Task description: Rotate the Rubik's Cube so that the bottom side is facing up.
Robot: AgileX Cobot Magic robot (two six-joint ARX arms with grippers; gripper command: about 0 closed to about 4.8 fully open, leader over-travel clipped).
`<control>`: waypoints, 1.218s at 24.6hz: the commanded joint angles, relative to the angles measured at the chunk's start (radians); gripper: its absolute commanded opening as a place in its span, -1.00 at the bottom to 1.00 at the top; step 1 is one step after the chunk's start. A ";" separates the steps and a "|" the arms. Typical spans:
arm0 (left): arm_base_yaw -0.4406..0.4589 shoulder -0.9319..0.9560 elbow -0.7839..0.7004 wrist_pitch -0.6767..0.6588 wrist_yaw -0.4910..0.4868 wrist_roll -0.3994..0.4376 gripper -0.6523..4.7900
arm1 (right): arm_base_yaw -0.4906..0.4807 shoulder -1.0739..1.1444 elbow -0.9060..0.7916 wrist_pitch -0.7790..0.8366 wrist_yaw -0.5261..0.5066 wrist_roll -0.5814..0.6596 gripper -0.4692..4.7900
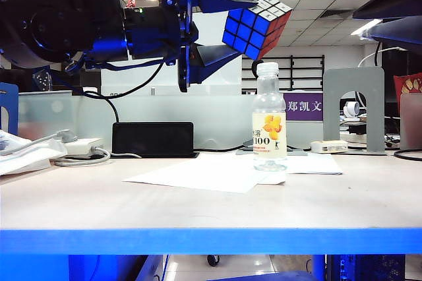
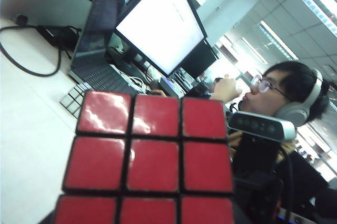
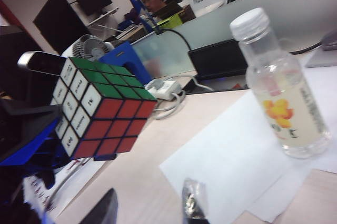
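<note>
The Rubik's Cube point(image 1: 256, 22) hangs tilted in the upper middle of the exterior view, above the bottle point(image 1: 269, 117), pinched between the blue jaws of the left gripper point(image 1: 227, 24). The right gripper point(image 3: 150, 208) shows only two blurred fingertips at the lower edge of its wrist view, apart from each other and gripping nothing, well short of the cube. To do the flip cleanly, the left grip should probably stay firm while the wrist rolls.
</note>
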 commanded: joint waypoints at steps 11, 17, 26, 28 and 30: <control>0.051 -0.006 0.003 0.135 0.032 -0.097 0.23 | 0.068 0.284 0.149 0.187 -0.147 0.071 0.02; 0.051 -0.006 0.003 0.237 0.020 -0.138 0.23 | 0.152 0.408 0.249 0.234 -0.159 0.102 0.23; 0.065 -0.006 0.003 0.253 0.006 -0.153 0.23 | 0.164 0.552 0.321 0.590 -0.198 0.356 0.39; 0.065 -0.006 0.003 0.253 0.005 -0.157 0.23 | 0.164 0.575 0.336 0.611 -0.211 0.381 0.46; 0.065 -0.006 0.003 0.253 0.002 -0.157 0.23 | 0.164 0.588 0.340 0.622 -0.212 0.387 0.46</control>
